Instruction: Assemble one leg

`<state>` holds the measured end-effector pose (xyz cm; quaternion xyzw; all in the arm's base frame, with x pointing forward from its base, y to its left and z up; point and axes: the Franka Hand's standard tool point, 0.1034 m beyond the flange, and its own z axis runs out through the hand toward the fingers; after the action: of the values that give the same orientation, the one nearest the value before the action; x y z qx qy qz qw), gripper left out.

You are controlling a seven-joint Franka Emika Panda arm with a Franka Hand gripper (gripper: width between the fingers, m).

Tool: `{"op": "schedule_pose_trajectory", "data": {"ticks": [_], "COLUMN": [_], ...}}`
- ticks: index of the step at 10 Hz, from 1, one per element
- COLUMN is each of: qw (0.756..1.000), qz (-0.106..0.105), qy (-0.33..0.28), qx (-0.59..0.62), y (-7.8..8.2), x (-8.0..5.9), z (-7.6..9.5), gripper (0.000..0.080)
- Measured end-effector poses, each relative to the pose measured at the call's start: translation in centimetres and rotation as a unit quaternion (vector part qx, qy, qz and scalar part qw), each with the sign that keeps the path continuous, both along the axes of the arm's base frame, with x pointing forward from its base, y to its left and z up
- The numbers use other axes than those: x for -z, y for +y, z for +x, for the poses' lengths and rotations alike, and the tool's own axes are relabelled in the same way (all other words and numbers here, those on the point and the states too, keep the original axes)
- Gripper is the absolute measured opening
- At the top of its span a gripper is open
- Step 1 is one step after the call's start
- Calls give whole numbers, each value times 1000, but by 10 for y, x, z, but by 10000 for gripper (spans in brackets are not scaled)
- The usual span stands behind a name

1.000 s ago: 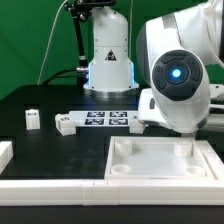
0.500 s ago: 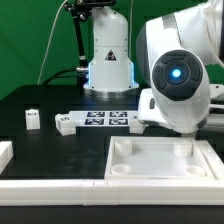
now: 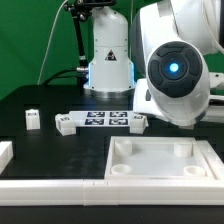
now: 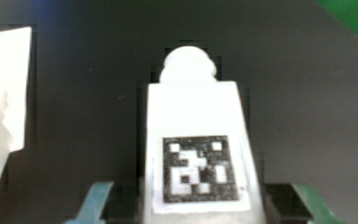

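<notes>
In the wrist view the leg (image 4: 197, 120), a white block with a rounded peg at its far end and a black-and-white tag on its face, lies lengthwise between my gripper (image 4: 206, 203). The teal fingertips (image 4: 105, 203) stand on either side of it, and the jaws are closed on it and holding it. In the exterior view the fingers and this leg are hidden behind the arm's big white wrist housing (image 3: 175, 75), which hangs above the back right of the white tray (image 3: 160, 172).
The marker board (image 3: 105, 120) lies behind the tray. Small white tagged blocks stand at its right end (image 3: 137, 122), its left end (image 3: 65, 124) and further left (image 3: 33, 120). A white rail (image 3: 50, 190) runs along the front. A white part (image 4: 2, 100) lies beside the leg.
The arm's wrist housing has risen a little. The tray and the small blocks have not moved.
</notes>
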<state>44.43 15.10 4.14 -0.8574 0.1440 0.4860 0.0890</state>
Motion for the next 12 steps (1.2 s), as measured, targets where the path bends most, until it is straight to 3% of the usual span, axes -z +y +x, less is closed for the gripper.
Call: {"op": "schedule_pose_trajectory", "data": {"ticks": [3, 4, 5, 8, 11, 12], "qw": [999, 994, 990, 968, 929, 909], "qz": [-10, -23, -30, -55, -78, -89], "qy": [-49, -106, -135, -243, -360, -404], "qx": [8, 17, 17, 32, 43, 55], "y": [4, 6, 5, -3, -4, -2], "x": [7, 9, 4, -24, -43, -43], "z": [9, 18, 12, 17, 26, 33], "gripper": [290, 290, 290, 291, 291, 291]}}
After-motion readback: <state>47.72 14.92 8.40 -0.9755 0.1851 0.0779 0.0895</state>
